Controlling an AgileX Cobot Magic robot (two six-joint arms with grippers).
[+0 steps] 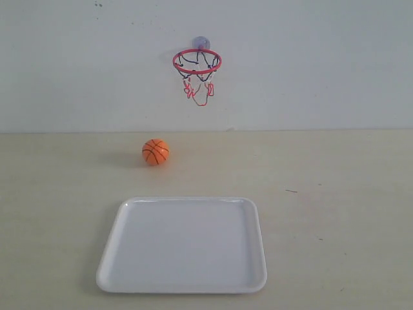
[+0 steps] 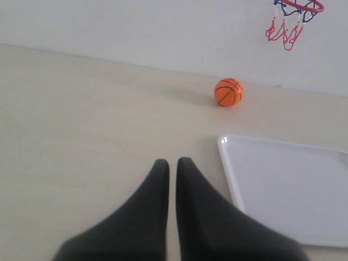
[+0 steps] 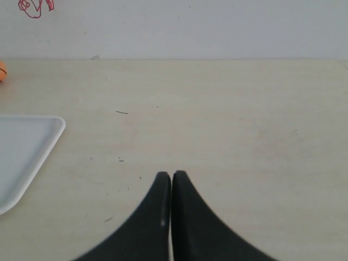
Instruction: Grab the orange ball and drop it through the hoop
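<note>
Left pincer (image 2: 172,163), pressed together (right pincer (image 3: 172,175) likewise), hangs well short of the small round orange toy basketball (image 2: 228,92) ahead; approaching unopened could send it rolling.

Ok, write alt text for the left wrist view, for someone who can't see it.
The left gripper, shut and empty, hangs over a pale table. Ahead an orange ball sits by the wall, past the corner of a white tray, with the red hoop on the wall higher up.
</note>
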